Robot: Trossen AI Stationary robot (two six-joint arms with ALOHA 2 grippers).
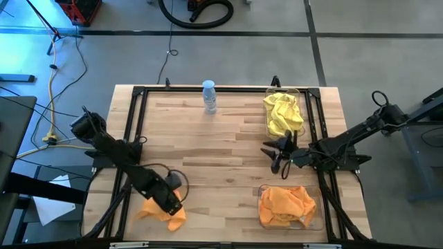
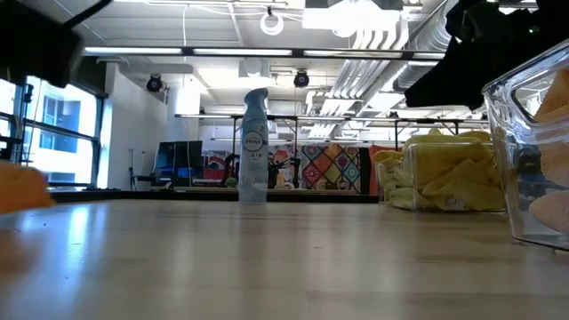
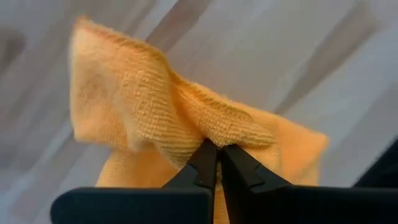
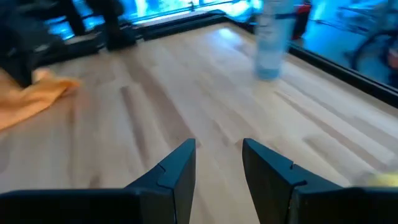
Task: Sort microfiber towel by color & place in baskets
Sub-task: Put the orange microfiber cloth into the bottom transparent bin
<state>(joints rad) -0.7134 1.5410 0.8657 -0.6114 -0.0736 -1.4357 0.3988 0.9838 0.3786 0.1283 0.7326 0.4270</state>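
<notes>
Now the left gripper (image 3: 217, 149) has its jaws pinching a fold of the orange microfiber towel (image 1: 165, 213) on the counter (image 1: 228, 138), well apart from the orange-filled basket (image 1: 317, 223), presumably for lifting, while the right gripper (image 1: 277, 156) waits beside that basket, jaws spread.

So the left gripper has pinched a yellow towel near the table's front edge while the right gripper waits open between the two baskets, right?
Not quite: the towel pinched by the left gripper is orange, as the left wrist view shows. The rest holds: the right gripper waits open between the baskets.
</notes>
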